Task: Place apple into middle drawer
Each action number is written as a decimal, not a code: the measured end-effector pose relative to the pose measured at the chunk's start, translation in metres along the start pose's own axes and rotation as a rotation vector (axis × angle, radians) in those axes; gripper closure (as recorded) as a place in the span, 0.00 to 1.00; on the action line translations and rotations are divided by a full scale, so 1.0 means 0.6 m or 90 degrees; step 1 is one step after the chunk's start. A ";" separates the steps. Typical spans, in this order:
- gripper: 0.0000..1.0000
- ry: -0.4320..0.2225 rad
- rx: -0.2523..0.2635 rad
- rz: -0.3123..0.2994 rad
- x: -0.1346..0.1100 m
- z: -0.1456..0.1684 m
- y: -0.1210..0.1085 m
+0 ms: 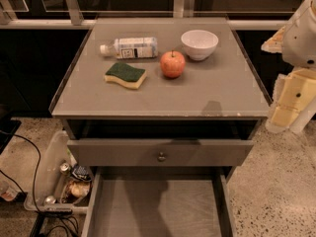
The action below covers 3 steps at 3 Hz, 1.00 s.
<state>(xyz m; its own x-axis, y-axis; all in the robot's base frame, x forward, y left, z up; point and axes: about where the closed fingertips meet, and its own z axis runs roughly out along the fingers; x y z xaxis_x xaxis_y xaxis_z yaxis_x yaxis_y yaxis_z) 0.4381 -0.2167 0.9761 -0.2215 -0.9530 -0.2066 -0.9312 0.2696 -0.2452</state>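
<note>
The red apple (pixel 172 63) with yellowish patches stands upright on the grey cabinet top (pixel 212 93), just left of and in front of a white bowl (pixel 199 44). The middle drawer (pixel 158 206) is pulled out at the bottom of the view, showing a bare flat grey floor with low side walls. My gripper (pixel 287 110), white and pale yellow, hangs at the right edge of the view, beside the cabinet's front right corner. It is well to the right of the apple, apart from it, and holds nothing that I can see.
A plastic bottle (pixel 129 48) lies on its side at the back left of the top. A green and yellow sponge (pixel 125 74) lies left of the apple. A drawer front with a round knob (pixel 160 156) sits above the open drawer. A clear bin of cans (pixel 59 181) and cables are on the floor at left.
</note>
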 end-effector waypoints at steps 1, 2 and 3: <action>0.00 -0.001 0.001 -0.001 -0.001 0.000 -0.001; 0.00 -0.022 0.012 -0.022 -0.027 0.004 -0.013; 0.00 -0.062 0.038 -0.046 -0.066 0.009 -0.039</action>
<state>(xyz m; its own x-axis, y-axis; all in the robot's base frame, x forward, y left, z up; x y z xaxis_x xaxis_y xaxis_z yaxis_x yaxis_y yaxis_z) 0.4702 -0.1846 0.9846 -0.1229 -0.9530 -0.2771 -0.9244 0.2115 -0.3174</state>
